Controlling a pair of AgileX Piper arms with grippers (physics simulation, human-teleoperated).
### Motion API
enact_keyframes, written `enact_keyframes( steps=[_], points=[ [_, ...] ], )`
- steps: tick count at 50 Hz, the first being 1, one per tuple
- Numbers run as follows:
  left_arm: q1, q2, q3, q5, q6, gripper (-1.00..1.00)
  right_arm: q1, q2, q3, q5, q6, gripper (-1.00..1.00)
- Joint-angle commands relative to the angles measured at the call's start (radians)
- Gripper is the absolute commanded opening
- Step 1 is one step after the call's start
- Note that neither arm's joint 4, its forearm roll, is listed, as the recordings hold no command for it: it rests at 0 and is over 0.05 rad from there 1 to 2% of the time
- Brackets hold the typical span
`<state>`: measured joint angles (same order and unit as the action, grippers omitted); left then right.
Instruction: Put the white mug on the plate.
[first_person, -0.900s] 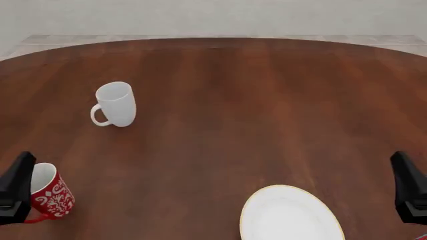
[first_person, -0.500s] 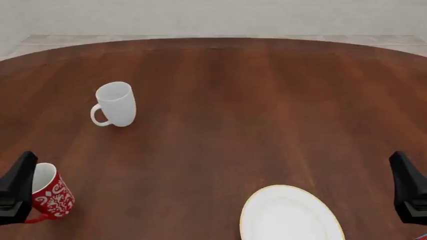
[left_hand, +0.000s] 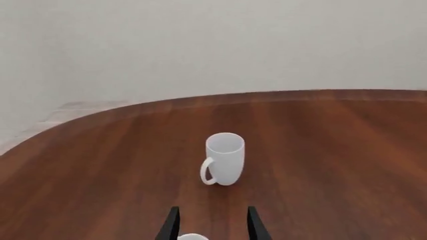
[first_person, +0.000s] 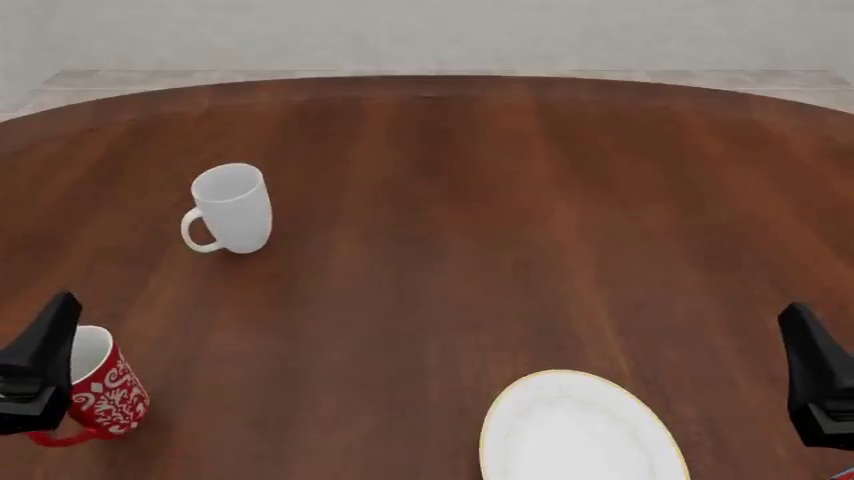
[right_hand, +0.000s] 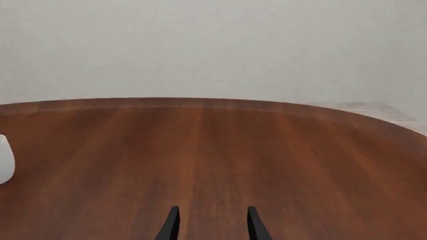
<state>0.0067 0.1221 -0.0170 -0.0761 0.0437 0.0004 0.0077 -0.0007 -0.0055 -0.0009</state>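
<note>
White mug (first_person: 231, 208) stands upper left, ungrasped; your left claw (left_hand: 207, 226) gapes empty, so reach forward to its body.

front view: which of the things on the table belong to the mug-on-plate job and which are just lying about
Belongs to the job:
- plain white glossy ceramic mug, upright, far left
- round white plate with thin gold rim, near right, nothing on it

Just lying about:
- red mug with white ornamental pattern, near left edge, beside the left gripper
</note>
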Motion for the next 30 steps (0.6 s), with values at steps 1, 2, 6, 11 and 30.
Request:
enact_keyframes(
  steps=[1,2,6,11,30],
  points=[
    [0.013,0.107,-0.106,0.033,0.036,1.00,-0.001,0.000,-0.001,0.001,0.001,1.00],
    [0.015,0.103,-0.120,0.046,0.047,1.00,-0.001,0.000,-0.001,0.001,0.001,1.00],
    [0.010,0.141,-0.202,0.100,0.076,1.00,-0.001,0.000,-0.001,0.001,0.001,1.00],
    [0.005,0.201,-0.249,0.118,0.132,1.00,-0.001,0.000,-0.001,0.001,0.001,1.00],
    [-0.051,0.448,-0.495,0.288,0.407,1.00,-0.001,0.000,-0.001,0.001,0.001,1.00]
  ],
)
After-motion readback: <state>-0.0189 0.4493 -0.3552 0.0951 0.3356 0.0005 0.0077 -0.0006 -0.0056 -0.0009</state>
